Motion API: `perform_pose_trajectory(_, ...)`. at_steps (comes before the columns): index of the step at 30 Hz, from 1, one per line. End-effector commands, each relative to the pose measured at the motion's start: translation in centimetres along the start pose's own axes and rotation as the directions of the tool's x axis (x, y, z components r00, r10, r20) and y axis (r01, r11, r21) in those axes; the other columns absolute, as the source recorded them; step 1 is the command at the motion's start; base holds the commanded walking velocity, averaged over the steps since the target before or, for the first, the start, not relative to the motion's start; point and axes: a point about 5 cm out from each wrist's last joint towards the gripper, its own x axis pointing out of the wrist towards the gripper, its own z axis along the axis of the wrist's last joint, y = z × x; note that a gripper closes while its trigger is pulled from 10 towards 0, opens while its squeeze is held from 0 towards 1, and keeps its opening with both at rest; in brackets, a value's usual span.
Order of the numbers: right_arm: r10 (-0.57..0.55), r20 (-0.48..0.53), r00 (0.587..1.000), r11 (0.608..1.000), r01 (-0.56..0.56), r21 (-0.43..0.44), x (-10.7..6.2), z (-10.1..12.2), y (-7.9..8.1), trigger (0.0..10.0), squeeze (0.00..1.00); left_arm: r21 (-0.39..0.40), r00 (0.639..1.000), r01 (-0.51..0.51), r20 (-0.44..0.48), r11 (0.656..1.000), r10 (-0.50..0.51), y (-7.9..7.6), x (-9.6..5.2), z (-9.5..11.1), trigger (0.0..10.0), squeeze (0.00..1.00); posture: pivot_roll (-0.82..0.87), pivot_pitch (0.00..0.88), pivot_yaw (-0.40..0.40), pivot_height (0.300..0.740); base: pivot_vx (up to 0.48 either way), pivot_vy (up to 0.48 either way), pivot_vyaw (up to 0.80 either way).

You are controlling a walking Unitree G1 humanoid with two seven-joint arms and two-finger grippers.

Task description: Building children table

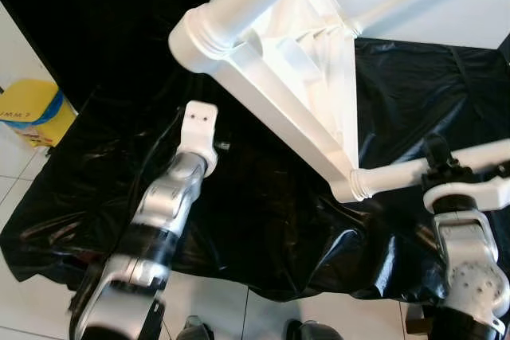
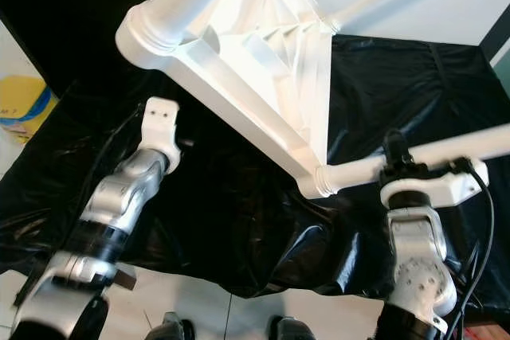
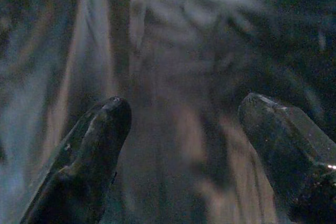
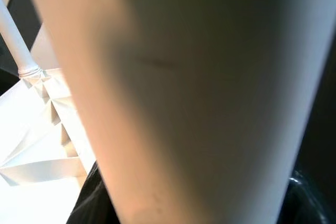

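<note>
Left wrist view: left gripper (image 3: 181,124) fingers wide apart, empty; right wrist view: right gripper (image 1: 440,166) fingers around table leg (image 1: 446,161).

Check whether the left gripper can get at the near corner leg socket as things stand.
Probably yes. The left gripper is open and empty, hovering over the black sheet below the table. The socket lies just above and ahead of it, with nothing between them.

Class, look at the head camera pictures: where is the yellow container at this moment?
The yellow container sits at the far left on the white floor, beside the black sheet's edge.
</note>
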Motion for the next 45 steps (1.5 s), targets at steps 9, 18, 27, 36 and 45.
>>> perform_pose_trajectory(9,-0.076,-0.262,0.962,0.970,0.132,0.203,-3.8,-5.3,-3.4,10.0,0.00,0.009,0.981,-0.077,0.181,0.997,0.074,-2.1,3.1,7.1,10.0,0.00,-0.04,0.153,-0.013,0.740,0.000,0.000,0.00)
perform_pose_trajectory(18,-0.119,-0.173,0.978,0.905,0.178,0.386,-4.3,-5.2,-5.4,10.0,0.00,0.000,0.953,0.083,0.293,0.997,-0.080,-5.4,3.0,11.3,10.0,0.00,-0.04,0.150,-0.002,0.740,0.000,0.000,0.00)
perform_pose_trajectory(27,-0.154,-0.165,0.974,0.897,0.208,0.389,-6.0,-5.8,-6.5,10.0,1.00,0.045,0.925,0.124,0.358,0.991,-0.132,-6.3,3.1,13.7,10.0,0.00,-0.03,0.161,0.011,0.740,0.000,0.000,0.00)
perform_pose_trajectory(36,-0.294,-0.088,0.952,0.908,0.307,0.285,-10.5,-4.5,-8.8,10.0,0.11,0.075,0.913,0.139,0.376,0.987,-0.157,-6.7,3.2,14.4,10.0,0.00,-0.06,0.181,0.056,0.740,0.000,0.000,0.00)
perform_pose_trajectory(45,-0.398,0.024,0.917,0.909,0.391,0.148,-14.7,-3.5,-7.7,10.0,0.00,0.113,0.900,0.182,0.382,0.977,-0.212,-7.8,3.3,14.7,10.0,0.00,-0.11,0.210,0.103,0.740,0.000,0.000,0.00)
